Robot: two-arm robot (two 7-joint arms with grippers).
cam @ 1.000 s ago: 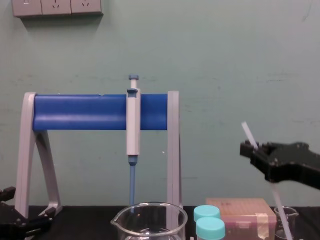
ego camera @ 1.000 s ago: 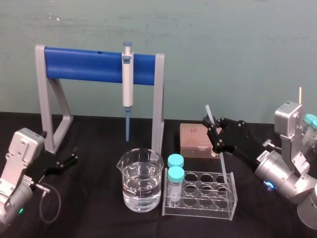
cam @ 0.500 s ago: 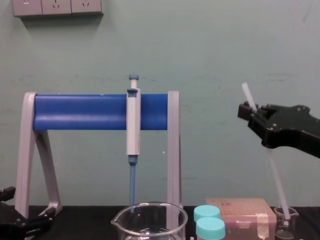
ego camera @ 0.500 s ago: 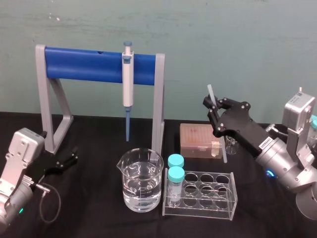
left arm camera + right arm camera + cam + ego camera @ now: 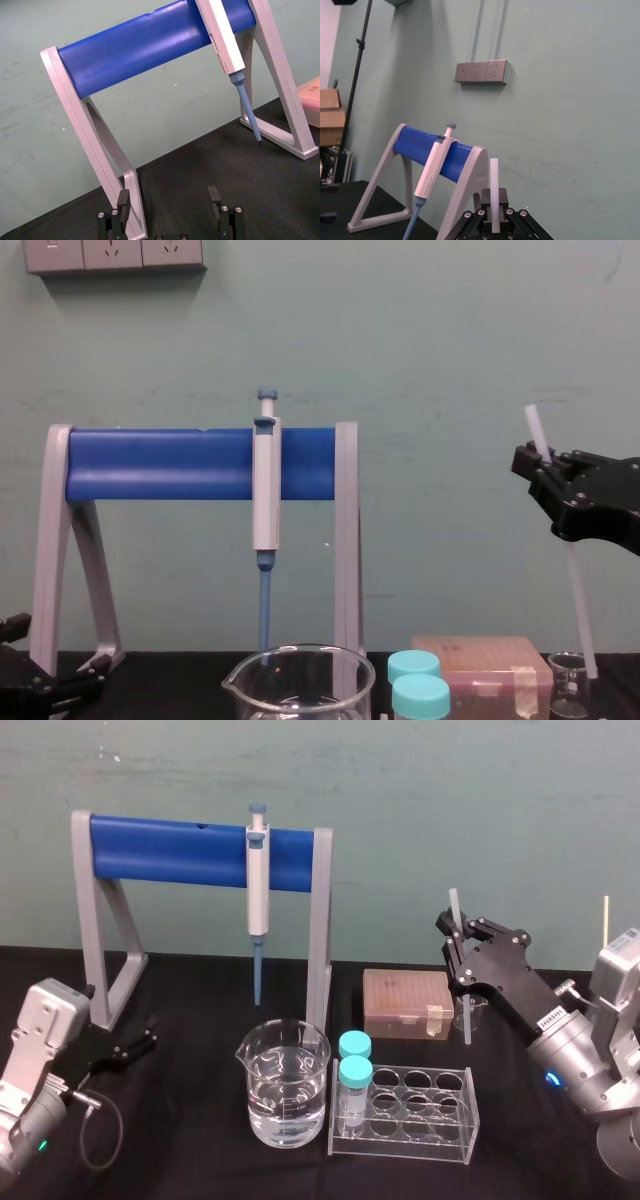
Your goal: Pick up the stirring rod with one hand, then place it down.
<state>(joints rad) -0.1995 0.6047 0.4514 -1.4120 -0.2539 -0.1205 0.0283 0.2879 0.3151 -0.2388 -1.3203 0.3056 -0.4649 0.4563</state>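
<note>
Left end effector (image 5: 148, 1037): low at the tabletop's (image 5: 200, 1150) left edge, in front of the stand's left leg. In the left wrist view its two fingers (image 5: 122, 201) stand well apart with nothing between them.
Pipette stand (image 5: 190, 848): grey frame with a blue crossbar, at the back left of the black tabletop.
Pipette (image 5: 258, 880): hangs upright from the crossbar, near its right end, blue tip pointing down.
Large beaker (image 5: 283, 1085): clear, partly filled with clear liquid, in front of the stand's right leg and below the pipette tip.
Tube rack (image 5: 410, 1115): clear, just beside the large beaker on its right. It holds two vials (image 5: 353, 1070) with teal caps at its left end.
Tip box (image 5: 405, 1002): pinkish, behind the rack.
Small beaker (image 5: 568, 683): just right of the tip box.
Stirring rod (image 5: 465, 1020): nearly upright, top leaning slightly left. Its upper part is clamped in the right end effector, with a short length sticking out above the fingers and the longer length hanging below. The lower end is down by the small beaker; whether it touches the glass or the tabletop cannot be told.
Right end effector (image 5: 458, 942): raised above the small beaker, to the right of the tip box, fingers closed on the rod's upper part.
</note>
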